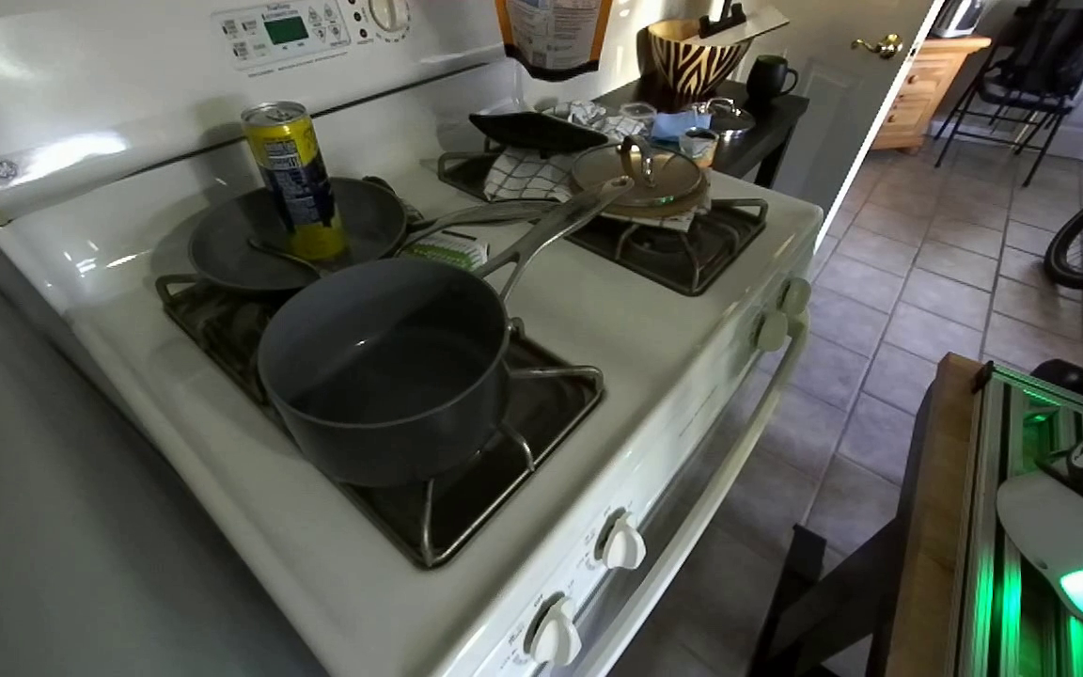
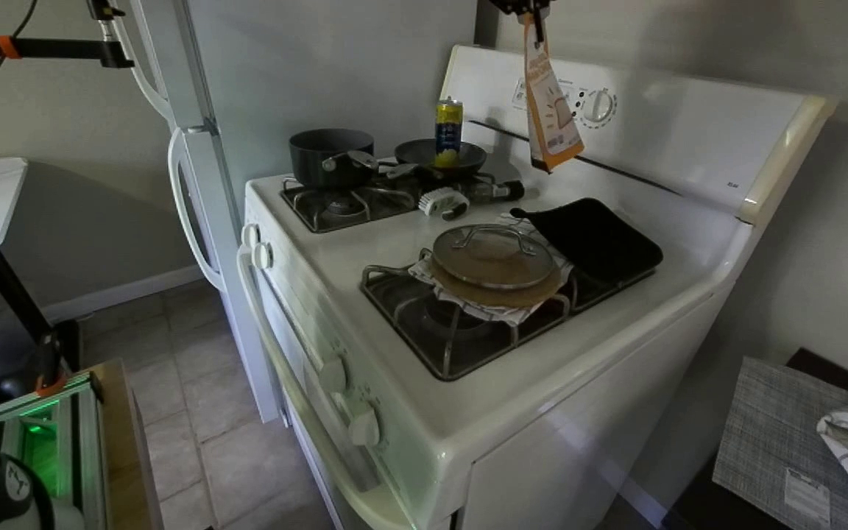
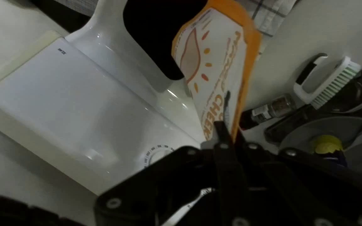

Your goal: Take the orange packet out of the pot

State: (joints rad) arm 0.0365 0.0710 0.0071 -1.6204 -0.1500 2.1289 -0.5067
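Note:
The orange packet hangs above the back of the stove in both exterior views, well clear of the pot and to one side of it. Its white print panel shows. In the wrist view the packet stretches away from the fingertips. My gripper is at the top edge of an exterior view, shut on the packet's upper end; its fingers also show in the wrist view. The dark grey pot stands on a front burner, and no packet shows in it. The pot also shows in an exterior view.
A dark frying pan with a yellow can standing in it is behind the pot. A glass lid, a black mitt, a brush and a small bottle lie on the stove. The stove's back panel rises behind the packet.

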